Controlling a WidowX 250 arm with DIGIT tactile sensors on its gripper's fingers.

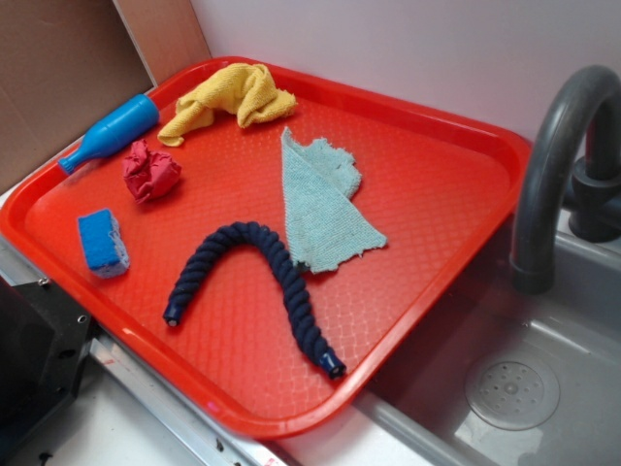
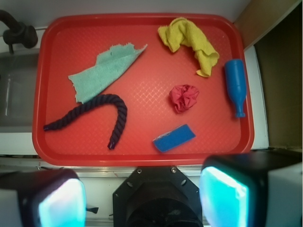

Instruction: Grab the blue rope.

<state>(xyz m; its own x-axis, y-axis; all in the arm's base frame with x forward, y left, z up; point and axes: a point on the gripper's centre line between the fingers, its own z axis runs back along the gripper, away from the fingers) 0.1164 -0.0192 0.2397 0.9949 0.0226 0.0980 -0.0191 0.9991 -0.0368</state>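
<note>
- Reference landmark: the red tray [image 1: 427, 252], which carries all loose items; positions below run left to right as seen in the exterior view.
- Blue bottle [image 1: 109, 133]: lies on its side along the tray's far-left rim.
- Blue sponge [image 1: 103, 242]: lies flat at the tray's left side, near the rim.
- Red crumpled cloth [image 1: 150, 171]: sits between the bottle and the tray centre, apart from the sponge.
- Yellow cloth [image 1: 231, 97]: bunched at the tray's far edge.
- Blue rope [image 1: 254, 269]: lies in an arch at the tray's near-centre, both capped ends pointing toward the near rim. Nothing grips it. Its right limb runs just beside the teal cloth; contact cannot be confirmed.
- Teal cloth [image 1: 323, 206]: spread flat, right of tray centre.
- Dark faucet [image 1: 558, 165]: stands beyond the tray's right rim, over the grey sink [image 1: 543, 369].
- Pincer [image 2: 142, 201]: visible in the wrist view only, outside the tray's near rim. Fingers [image 2: 61, 203] are spread wide and hold nothing.
</note>
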